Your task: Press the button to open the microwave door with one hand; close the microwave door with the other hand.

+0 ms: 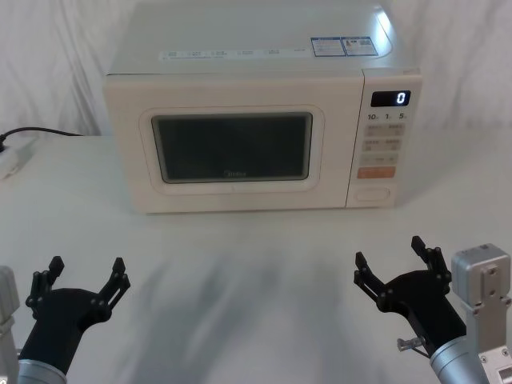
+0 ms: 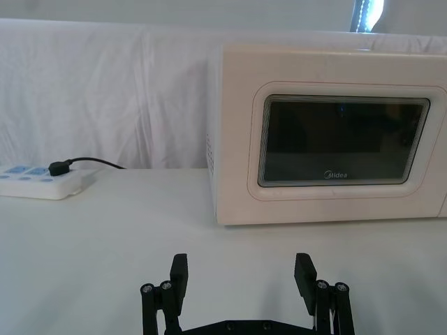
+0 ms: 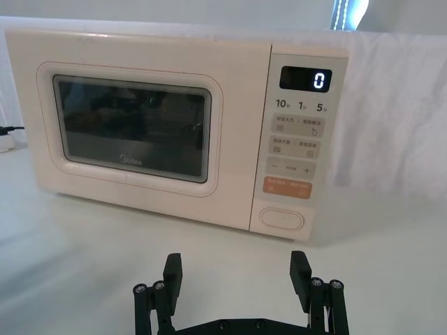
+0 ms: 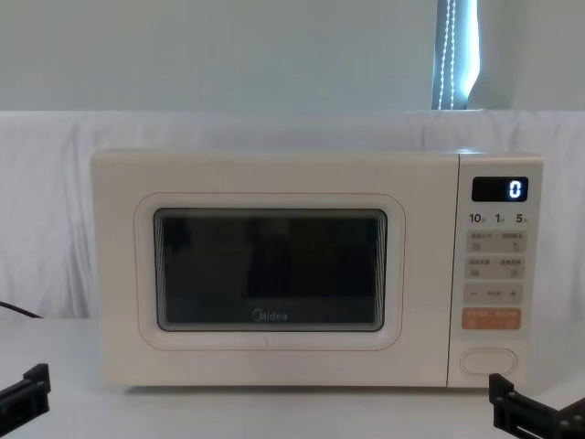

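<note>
The cream microwave stands at the back of the table, its door (image 1: 232,148) (image 2: 342,143) (image 3: 133,129) (image 4: 270,270) shut flush, dark window facing me. The wide cream pill-shaped button (image 1: 372,194) (image 3: 283,218) (image 4: 487,361) sits at the bottom of the control panel, under the orange key. My left gripper (image 1: 84,278) (image 2: 243,274) hovers open near the table's front left, well short of the door. My right gripper (image 1: 394,260) (image 3: 237,271) is open at the front right, in front of the panel and apart from the button.
A white power strip (image 1: 14,157) (image 2: 42,183) with a black cable lies on the table left of the microwave. White cloth covers the table and hangs behind it. The display (image 1: 390,98) reads 0. Bare tabletop (image 1: 240,272) lies between the grippers and the microwave.
</note>
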Robot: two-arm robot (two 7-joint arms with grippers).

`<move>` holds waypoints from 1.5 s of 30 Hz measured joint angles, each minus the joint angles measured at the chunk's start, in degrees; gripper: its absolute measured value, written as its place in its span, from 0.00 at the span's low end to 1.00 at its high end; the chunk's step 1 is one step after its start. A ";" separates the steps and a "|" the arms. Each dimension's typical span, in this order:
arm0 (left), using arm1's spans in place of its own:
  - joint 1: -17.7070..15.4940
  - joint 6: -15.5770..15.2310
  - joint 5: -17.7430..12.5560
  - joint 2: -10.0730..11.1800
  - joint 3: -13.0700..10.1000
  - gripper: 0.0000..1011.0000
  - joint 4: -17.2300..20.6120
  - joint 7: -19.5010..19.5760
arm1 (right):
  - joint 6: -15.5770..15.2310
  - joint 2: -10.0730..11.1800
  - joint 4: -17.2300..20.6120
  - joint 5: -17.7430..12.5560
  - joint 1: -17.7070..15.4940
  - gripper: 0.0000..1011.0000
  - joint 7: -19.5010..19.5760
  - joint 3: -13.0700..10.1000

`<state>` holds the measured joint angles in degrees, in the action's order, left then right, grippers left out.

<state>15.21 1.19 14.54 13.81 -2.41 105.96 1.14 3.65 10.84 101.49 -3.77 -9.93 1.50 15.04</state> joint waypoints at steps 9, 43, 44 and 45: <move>0.00 0.00 0.00 0.00 0.00 0.99 0.00 0.00 | 0.00 0.00 0.00 0.00 0.00 0.99 0.00 0.00; 0.00 0.00 0.00 0.00 0.00 0.99 0.00 0.00 | 0.00 0.00 0.00 0.00 0.00 0.44 -0.01 0.00; 0.00 0.00 0.00 0.00 0.00 0.99 0.00 0.00 | 0.00 0.00 0.00 0.00 0.00 0.42 0.00 0.00; 0.00 0.00 0.00 0.00 0.00 0.99 0.00 0.00 | 0.00 0.00 0.00 0.00 0.00 0.40 0.00 0.00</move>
<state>15.21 1.19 14.54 13.81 -2.41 105.95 1.14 3.65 10.84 101.50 -3.78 -9.93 1.50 15.04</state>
